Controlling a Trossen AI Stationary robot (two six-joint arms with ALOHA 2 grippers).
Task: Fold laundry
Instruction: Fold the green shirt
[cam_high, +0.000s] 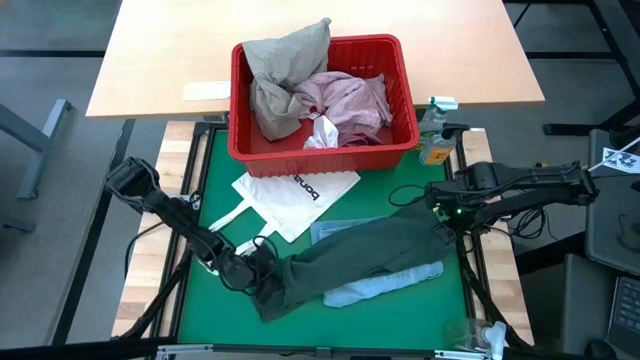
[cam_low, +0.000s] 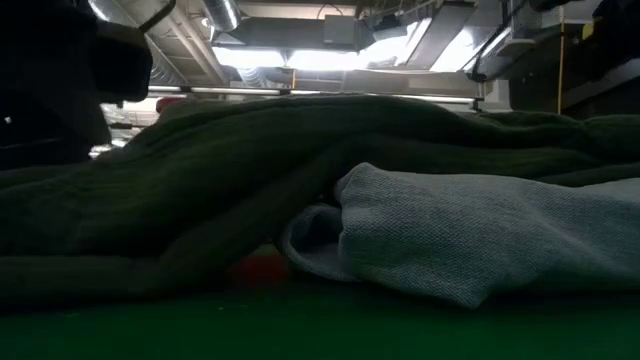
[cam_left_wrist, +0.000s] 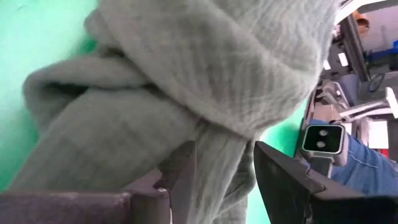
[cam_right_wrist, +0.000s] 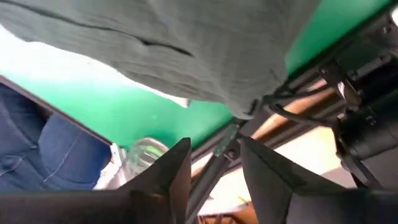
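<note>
Grey-green garment (cam_high: 375, 250) sprawled across green desk (cam_high: 215, 310), over light blue piece (cam_high: 385, 285). Left gripper (cam_high: 262, 275) at garment's bunched near-left end, fingers (cam_left_wrist: 180, 174) apart, cloth between them. Right gripper (cam_high: 440, 222) at garment's right edge, fingers (cam_right_wrist: 177, 168) apart, holding nothing. More laundry in red basket (cam_high: 400, 155) behind.

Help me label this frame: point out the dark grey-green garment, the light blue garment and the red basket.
dark grey-green garment (cam_high: 375, 250): high view, middle of its spread cloth.
light blue garment (cam_high: 385, 287): high view, the part showing below the dark one.
red basket (cam_high: 325, 155): high view, its near wall.
</note>
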